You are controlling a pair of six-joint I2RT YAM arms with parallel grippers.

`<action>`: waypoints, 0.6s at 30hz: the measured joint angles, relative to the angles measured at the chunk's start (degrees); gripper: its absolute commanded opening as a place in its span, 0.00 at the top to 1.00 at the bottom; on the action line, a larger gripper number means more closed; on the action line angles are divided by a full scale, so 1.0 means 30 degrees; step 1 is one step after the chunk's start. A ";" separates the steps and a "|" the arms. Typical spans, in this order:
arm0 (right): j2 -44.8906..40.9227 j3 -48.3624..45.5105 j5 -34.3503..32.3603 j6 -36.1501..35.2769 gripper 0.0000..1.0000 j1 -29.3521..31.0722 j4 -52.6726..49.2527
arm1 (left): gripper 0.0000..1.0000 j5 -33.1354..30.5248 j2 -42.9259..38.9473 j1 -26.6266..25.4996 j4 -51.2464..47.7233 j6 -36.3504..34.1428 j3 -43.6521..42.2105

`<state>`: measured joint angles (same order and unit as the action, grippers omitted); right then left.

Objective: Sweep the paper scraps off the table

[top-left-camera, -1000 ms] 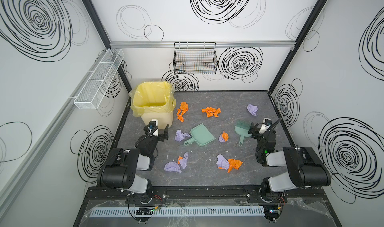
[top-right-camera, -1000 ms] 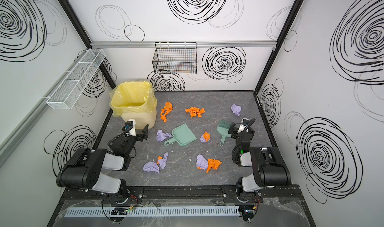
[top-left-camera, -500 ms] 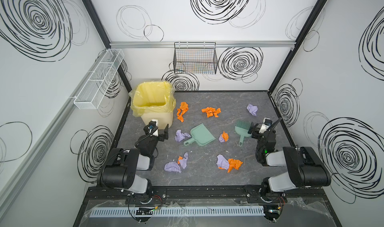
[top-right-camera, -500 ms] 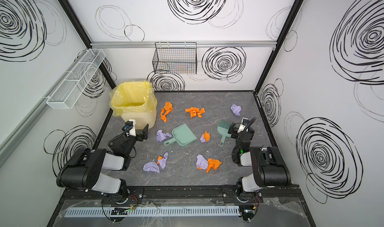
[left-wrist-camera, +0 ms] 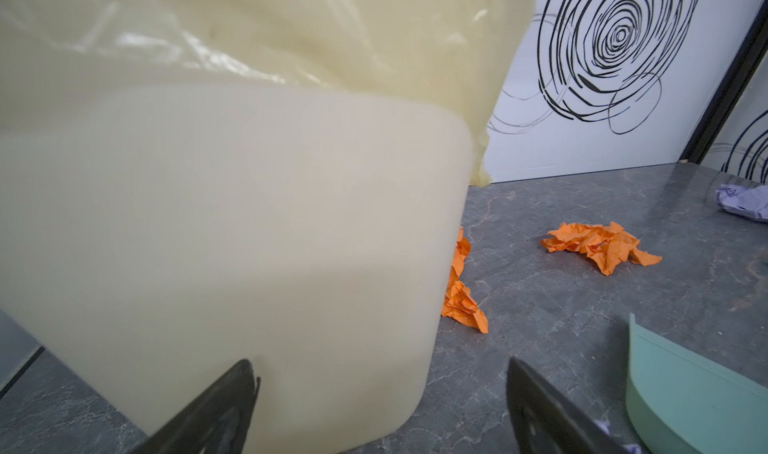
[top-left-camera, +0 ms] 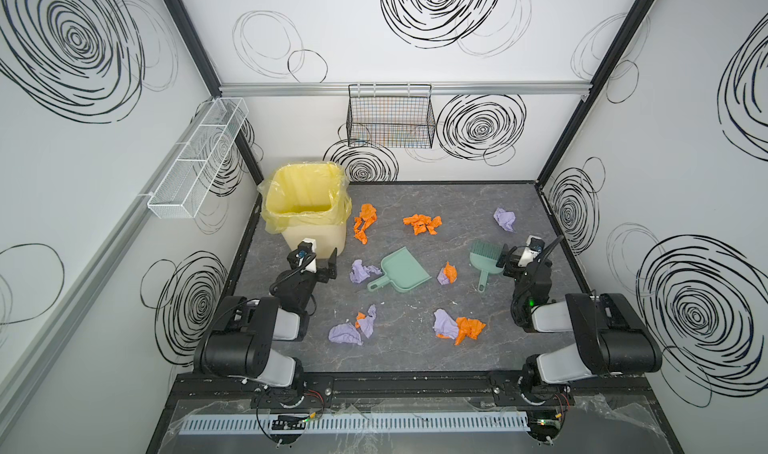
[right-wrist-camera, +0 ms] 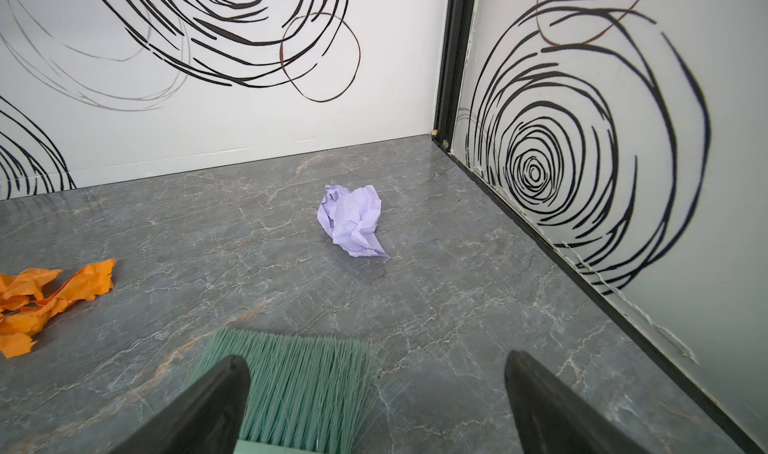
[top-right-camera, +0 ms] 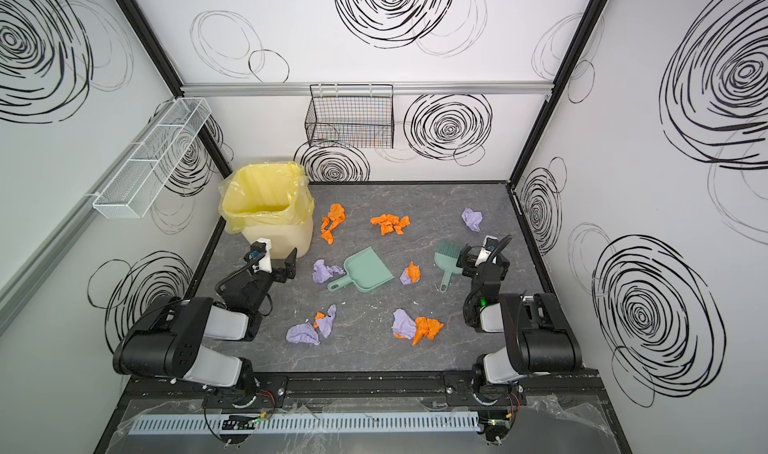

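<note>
The crumpled orange and lilac paper scraps [top-left-camera: 422, 224] lie scattered over the dark grey marbled tabletop [top-left-camera: 415, 360], none gathered yet, so the coming move is probably picking up a tool. The mint-green plastic hand brush [top-left-camera: 484, 260] lies flat just beside the right claw [top-left-camera: 506, 261], on the side toward the middle of the tabletop. Its long axis runs front to back, with the bristles toward the back wall and the thin handle pointing at the robot's base. The right arm is clearly the nearer one to it. The mint-green plastic dustpan [top-left-camera: 403, 269] sits mid-table with its handle angled toward the left arm's side, a lilac wad lying next to it. The left claw [top-left-camera: 328, 267] is near that handle but points at the cream plastic bin with a yellow liner [top-left-camera: 316, 236]. Both claws are spread wide and have hold of nothing. The right wrist view shows what the top views cannot. The bristles [right-wrist-camera: 299, 373] sit off centre between the jaws, close to one finger, so I judge the claw must shift sideways and back toward the handle, which that view cuts off. The top views alone show that handle. The left wrist view is mostly filled by the bin wall [left-wrist-camera: 208, 244], with only a corner of the dustpan [left-wrist-camera: 685, 389] at its edge.
</note>
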<state>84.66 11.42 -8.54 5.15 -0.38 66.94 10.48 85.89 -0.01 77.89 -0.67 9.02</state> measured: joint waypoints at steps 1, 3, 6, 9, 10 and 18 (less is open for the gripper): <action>0.0000 0.0000 -0.0058 -0.0007 0.00 0.0022 0.0029 | 0.04 -0.0007 0.0000 0.0000 0.0000 0.0000 0.0000; 0.0000 0.0000 -0.0189 -0.0007 0.00 0.0036 0.0095 | 0.04 -0.0007 0.0000 0.0000 0.0000 0.0000 0.0000; 0.0000 0.0000 -0.0284 -0.0007 0.00 0.0058 0.0102 | 0.04 -0.0007 0.0000 0.0000 0.0000 0.0000 0.0000; -0.0036 -0.0015 -0.0503 -0.0007 0.00 0.0124 0.0117 | 0.04 0.0000 0.0000 0.0000 0.0000 0.0000 0.0000; -0.0204 -0.0080 -0.0750 -0.0007 0.00 0.0211 0.0080 | 0.04 0.0000 0.0000 0.0000 0.0000 0.0000 0.0000; -0.7890 0.2645 -0.2244 0.2820 0.00 0.0634 -0.8291 | 0.04 0.0000 0.0000 0.0000 0.0000 0.0000 0.0000</action>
<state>60.99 19.35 -15.27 13.61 1.52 42.06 10.48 85.89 -0.01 77.89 -0.67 9.02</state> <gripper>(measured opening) 0.999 0.960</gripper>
